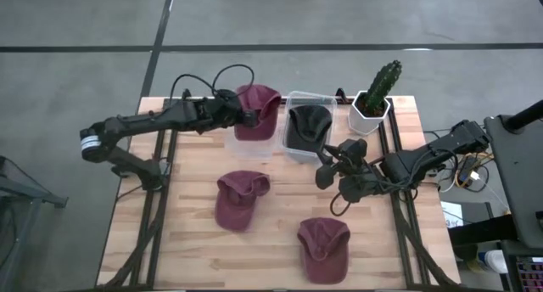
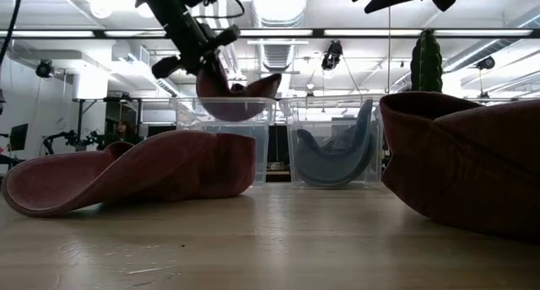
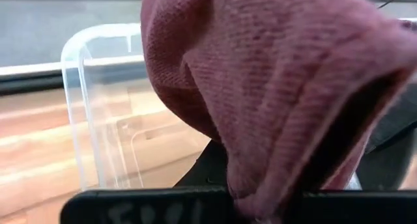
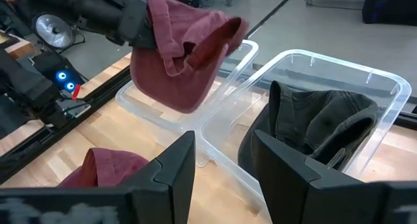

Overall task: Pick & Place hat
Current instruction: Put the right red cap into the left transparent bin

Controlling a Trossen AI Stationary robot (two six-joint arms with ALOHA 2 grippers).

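Note:
A maroon hat (image 1: 260,109) hangs from my left gripper (image 1: 240,115), which is shut on it, above a clear bin (image 1: 251,143) at the table's far middle. The low view shows the same hat (image 2: 238,98) at that bin's rim (image 2: 226,101). A second clear bin (image 1: 307,101) beside it holds a dark hat (image 1: 307,125). Two more maroon hats lie crown-down on the table, one in the middle (image 1: 239,199) and one near the front (image 1: 324,245). My right gripper (image 4: 221,175) hovers open, right of the bins, with nothing between its fingers. My left gripper pinches the hat's bunched edge (image 3: 260,178) on the side away from the brim (image 4: 225,35). The fingers come from the table's left, slanting down. The hat hangs below them over the clear bin, lifted off the table, its lower end (image 4: 186,100) about at rim height.
A cactus in a white pot (image 1: 376,95) stands at the far right corner, beside the bin with the dark hat. Bare wood (image 1: 195,249) lies at the table's near left. Cables trail by the right arm (image 1: 450,169).

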